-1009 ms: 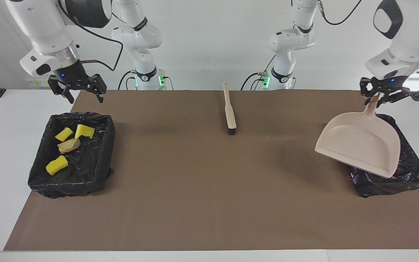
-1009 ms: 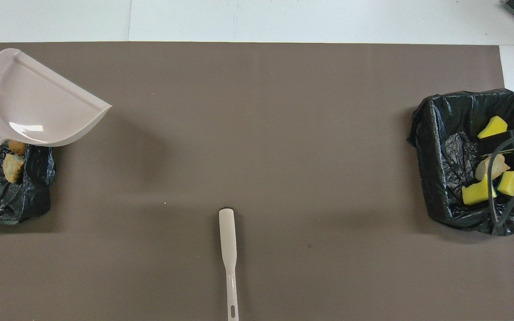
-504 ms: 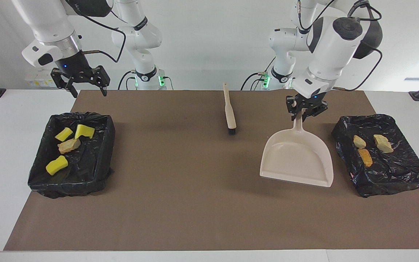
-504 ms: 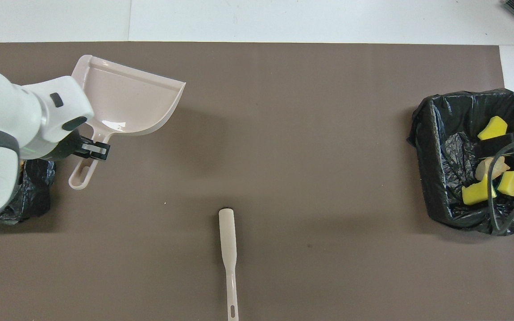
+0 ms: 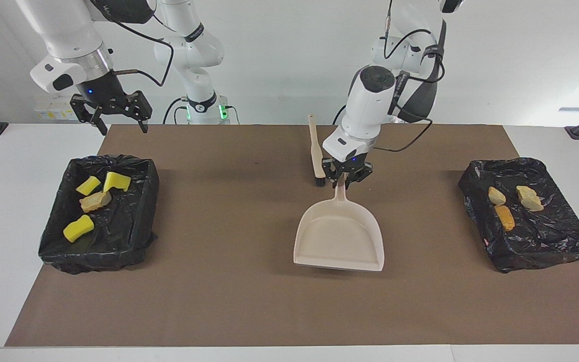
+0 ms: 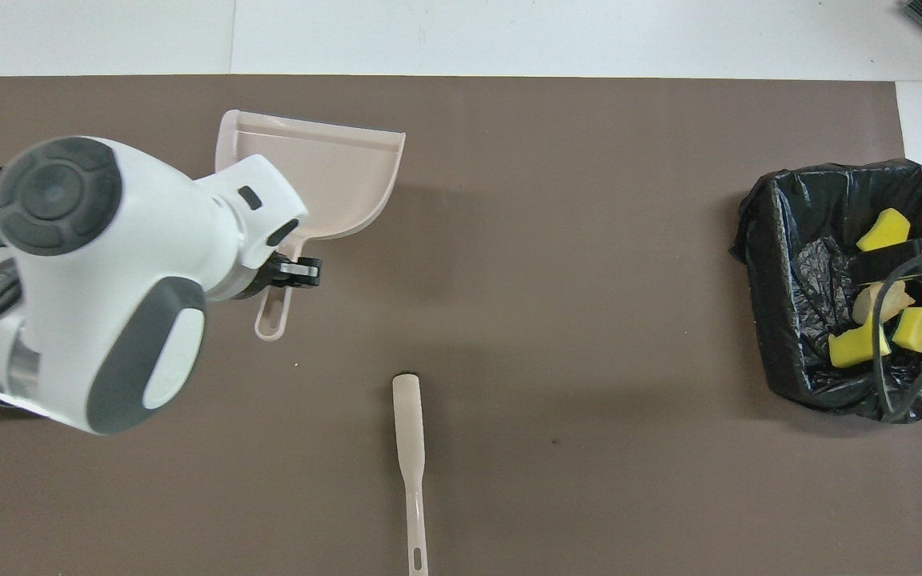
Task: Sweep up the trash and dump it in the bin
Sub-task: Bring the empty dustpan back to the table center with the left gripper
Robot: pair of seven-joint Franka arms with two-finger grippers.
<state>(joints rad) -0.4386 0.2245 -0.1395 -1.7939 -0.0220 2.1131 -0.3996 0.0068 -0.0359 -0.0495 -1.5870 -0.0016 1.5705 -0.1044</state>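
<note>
Two white robot arms built of rounded, glossy segments, with dark grey oval panels and round dark caps at the joints. The left arm (image 5: 370,103) has a dark grey disc on its wrist joint and a black cable looping along its upper links. The right arm (image 5: 66,40) ends in a ribbed silver collar above a black wrist with a small blue light; a black cable trails from it. Each arm ends in a black two-finger gripper of open linkwork: left gripper (image 5: 345,180), right gripper (image 5: 118,123). Green lights glow at both arm bases, ringed by black bands.
</note>
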